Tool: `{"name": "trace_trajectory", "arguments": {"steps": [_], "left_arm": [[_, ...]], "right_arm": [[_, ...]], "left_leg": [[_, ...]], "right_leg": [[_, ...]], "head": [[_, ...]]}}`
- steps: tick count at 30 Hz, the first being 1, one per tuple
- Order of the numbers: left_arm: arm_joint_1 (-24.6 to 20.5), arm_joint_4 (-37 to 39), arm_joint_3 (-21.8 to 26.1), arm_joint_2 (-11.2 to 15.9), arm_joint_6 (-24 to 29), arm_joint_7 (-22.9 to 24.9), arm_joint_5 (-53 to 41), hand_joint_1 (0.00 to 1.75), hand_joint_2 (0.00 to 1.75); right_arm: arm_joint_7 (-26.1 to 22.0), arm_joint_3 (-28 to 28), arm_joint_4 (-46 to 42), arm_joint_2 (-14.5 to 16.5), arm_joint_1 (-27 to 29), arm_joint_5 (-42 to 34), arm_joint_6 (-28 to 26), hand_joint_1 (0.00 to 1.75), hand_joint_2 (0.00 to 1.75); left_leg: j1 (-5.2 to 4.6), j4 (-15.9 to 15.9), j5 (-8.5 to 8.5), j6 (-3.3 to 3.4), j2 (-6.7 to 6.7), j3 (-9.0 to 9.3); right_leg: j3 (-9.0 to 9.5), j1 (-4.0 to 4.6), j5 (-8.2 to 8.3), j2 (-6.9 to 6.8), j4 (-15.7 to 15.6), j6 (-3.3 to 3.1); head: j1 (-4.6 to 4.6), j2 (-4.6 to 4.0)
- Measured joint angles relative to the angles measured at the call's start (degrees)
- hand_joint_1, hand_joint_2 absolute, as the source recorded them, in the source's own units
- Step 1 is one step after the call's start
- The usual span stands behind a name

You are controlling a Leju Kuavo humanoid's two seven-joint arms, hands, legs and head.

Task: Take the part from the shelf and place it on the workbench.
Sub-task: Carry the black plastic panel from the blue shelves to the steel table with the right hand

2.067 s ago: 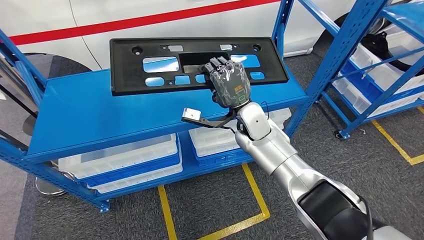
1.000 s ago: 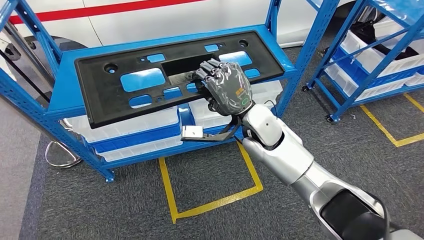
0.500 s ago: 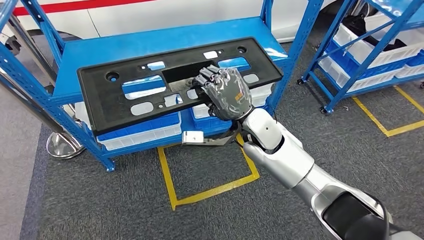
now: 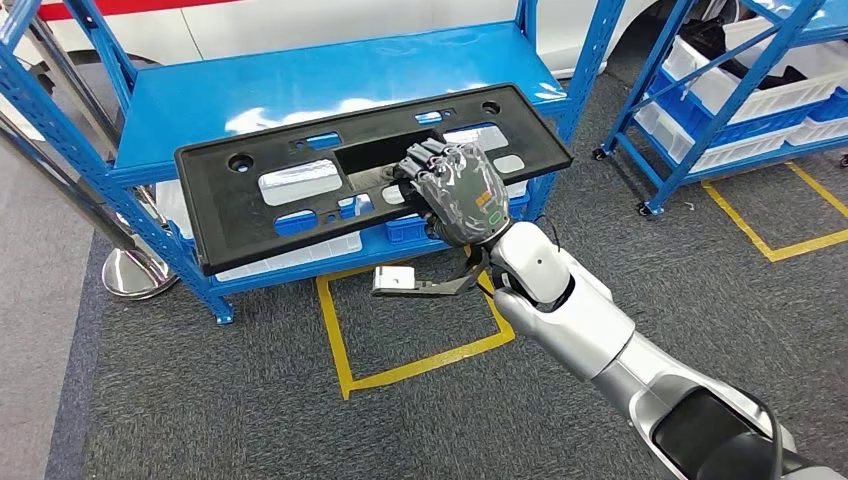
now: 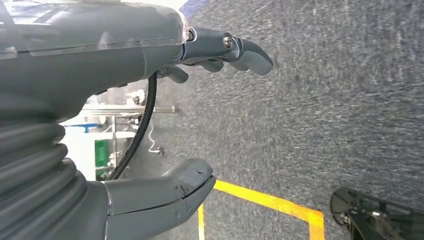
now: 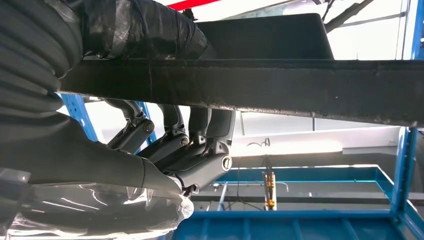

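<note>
One part (image 4: 300, 190), two shelves (image 4: 300, 75).

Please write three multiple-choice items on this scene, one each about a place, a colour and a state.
1. Where is the black panel now?
A. Flat in the middle of the shelf top
B. Held in front of the blue shelf, out past its front edge
C. On the floor

2. What colour are the lines taped on the floor?
A. Yellow
B. White
C. Green

3. What is the left hand doing?
A. Gripping the panel
B. Pressing on the shelf
C. Holding nothing, fingers apart

Answers:
1 B: the head view shows the panel overhanging the shelf's front, gripped by the right hand.
2 A: yellow lines mark the grey carpet.
3 C: the left wrist view shows thumb and fingers spread over bare carpet.
</note>
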Motion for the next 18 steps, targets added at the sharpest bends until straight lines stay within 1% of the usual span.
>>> {"name": "trace_trajectory", "arguments": {"steps": [1, 2, 3, 4, 5, 6, 7, 8, 9, 10, 11, 12, 13, 14, 15, 16, 17, 18], "left_arm": [[0.1, 0.0, 0.0, -0.2, 0.0, 0.0, -0.2, 0.0, 1.75], [0.1, 0.0, 0.0, -0.5, 0.0, -0.1, -0.4, 0.0, 1.75], [0.2, -0.1, 0.0, -0.7, 0.0, -0.1, -0.7, 0.0, 1.75], [0.2, -0.1, 0.0, -0.9, 0.0, -0.1, -0.9, 0.0, 1.75], [0.2, -0.2, 0.0, -1.1, 0.0, -0.2, -1.1, 0.0, 1.75], [0.2, -0.2, 0.0, -1.3, 0.0, -0.2, -1.2, 0.0, 1.75], [0.2, -0.2, 0.0, -1.4, 0.0, -0.2, -1.3, 0.0, 1.75], [0.2, -0.2, 0.0, -1.5, 0.0, -0.2, -1.3, 0.0, 1.75], [0.2, -0.3, 0.0, -1.6, 0.0, -0.2, -1.3, 0.0, 1.75], [0.2, -0.3, 0.0, -1.7, 0.0, -0.2, -1.3, 0.0, 1.75], [0.2, -0.3, 0.0, -1.8, 0.0, -0.2, -1.3, 0.0, 1.75], [0.2, -0.3, 0.0, -1.9, 0.0, -0.3, -1.4, 0.0, 1.75], [0.2, -0.3, 0.0, -2.0, -0.1, -0.3, -1.4, 0.0, 1.75], [0.2, -0.4, 0.0, -2.1, -0.1, -0.4, -1.6, 0.0, 1.75], [0.2, -0.5, 0.0, -2.2, -0.2, -0.4, -1.7, 0.0, 1.75], [0.3, -0.7, 0.0, -2.3, -0.3, -0.5, -1.9, 0.0, 1.75], [0.4, -0.8, 0.0, -2.4, -0.4, -0.6, -2.1, 0.0, 1.75], [0.6, -1.1, 0.0, -2.5, -0.6, -0.7, -2.3, 0.0, 1.75]], "right_arm": [[0.2, 0.0, -0.1, -0.2, 0.1, 0.0, 0.1, 1.75, 1.75], [0.3, -0.1, -0.1, -0.6, 0.2, 0.0, 0.1, 1.75, 1.75], [0.4, -0.2, -0.2, -1.0, 0.3, -0.1, 0.2, 1.75, 1.75], [0.5, -0.3, -0.4, -1.4, 0.5, -0.2, 0.3, 1.75, 1.75], [0.6, -0.4, -0.5, -1.8, 0.6, -0.3, 0.3, 1.75, 1.75], [0.6, -0.5, -0.6, -2.2, 0.7, -0.4, 0.4, 1.75, 1.75], [0.6, -0.6, -0.6, -2.5, 0.8, -0.5, 0.4, 1.75, 1.75], [0.6, -0.7, -0.7, -2.8, 1.0, -0.6, 0.5, 1.75, 1.75], [0.6, -0.7, -0.7, -3.0, 1.1, -0.6, 0.5, 1.75, 1.75], [0.6, -0.7, -0.7, -3.1, 1.2, -0.6, 0.5, 1.75, 1.75], [0.6, -0.7, -0.8, -3.2, 1.3, -0.7, 0.5, 1.75, 1.75], [0.6, -0.8, -1.0, -3.3, 1.3, -0.7, 0.5, 1.75, 1.75], [0.6, -0.9, -1.2, -3.3, 1.2, -0.7, 0.5, 1.75, 1.75], [0.6, -1.0, -1.4, -3.3, 1.2, -0.7, 0.5, 1.75, 1.75], [0.6, -1.1, -1.6, -3.4, 1.2, -0.8, 0.6, 1.75, 1.75], [0.6, -1.3, -1.8, -3.4, 1.2, -0.8, 0.8, 1.75, 1.75], [0.6, -1.4, -1.9, -3.6, 1.3, -1.0, 1.0, 1.75, 1.75], [0.6, -1.6, -2.1, -3.8, 1.5, -1.2, 1.2, 1.75, 1.75]], "left_leg": [[-0.06, -0.4, 0.38, 0.25, -0.02, -0.21], [0.04, -0.6, 1.0, 0.63, 0.11, -0.48], [0.17, -1.0, 1.64, 1.16, 0.25, -0.83], [0.31, -1.3, 2.36, 1.68, 0.4, -1.34], [0.43, -1.4, 3.06, 2.12, 0.53, -1.96], [0.38, -1.3, 3.72, 2.39, 0.54, -2.79], [0.34, -1.2, 4.35, 2.44, 0.57, -3.69], [0.32, -1.1, 4.98, 2.42, 0.61, -4.64], [0.32, -0.8, 5.56, 2.33, 0.67, -5.61], [0.34, -0.5, 6.1, 2.2, 0.71, -6.57], [0.37, -0.2, 6.58, 2.0, 0.73, -7.46], [0.32, 0.2, 7.01, 1.72, 0.71, -8.26], [0.26, 0.5, 7.48, 1.4, 0.68, -8.88], [0.2, 0.6, 8.04, 1.05, 0.64, -9.27], [0.14, 0.4, 8.74, 0.75, 0.61, -9.56], [0.14, 0.2, 9.54, 0.44, 0.57, -9.76], [0.24, -0.1, 9.89, 0.14, 0.54, -10.03], [0.33, 0.2, 9.17, -0.14, 0.51, -10.5]], "right_leg": [[-0.02, 0.0, 0.58, 0.02, -0.3, 0.34], [-0.11, -0.05, 0.68, 0.12, -0.4, 0.66], [-0.37, -0.08, -0.16, 0.27, 0.0, 0.93], [-0.84, -0.11, -2.07, 0.42, 1.3, 1.13], [-1.56, -0.2, -4.96, 0.54, 3.8, 1.26], [-2.42, -0.22, -7.99, 0.62, 7.2, 1.39], [-3.16, -0.24, -10.18, 0.65, 11.0, 1.54], [-3.45, -0.26, -10.96, 0.68, 14.1, 1.69], [-3.03, -0.33, -10.29, 0.69, 15.8, 1.81], [-1.66, -0.44, -8.61, 0.69, 15.4, 1.89], [0.77, -0.6, -6.94, 0.69, 13.0, 1.94], [3.78, -0.69, -6.39, 0.73, 9.2, 1.97], [6.76, -0.66, -6.82, 0.81, 4.9, 1.86], [8.8, -0.55, -7.6, 0.84, 1.5, 1.68], [9.72, -0.31, -8.29, 0.87, -0.5, 1.41], [9.65, -0.15, -8.17, 0.85, -1.3, 1.01], [8.98, -0.18, -7.45, 0.66, -1.3, 0.57], [8.3, -0.23, -6.71, 0.53, -1.4, 0.03]], "head": [[0.02, 0.0], [0.01, 0.0], [0.04, 0.0], [0.06, 0.0], [0.07, 0.0], [0.09, 0.0], [0.07, 0.0], [0.08, 0.0], [0.07, 0.0], [0.07, 0.0], [0.07, 0.0], [0.07, 0.0], [0.05, 0.0], [0.05, 0.0], [0.04, 0.0], [0.03, 0.0], [0.04, 0.0], [0.04, 0.0]]}}
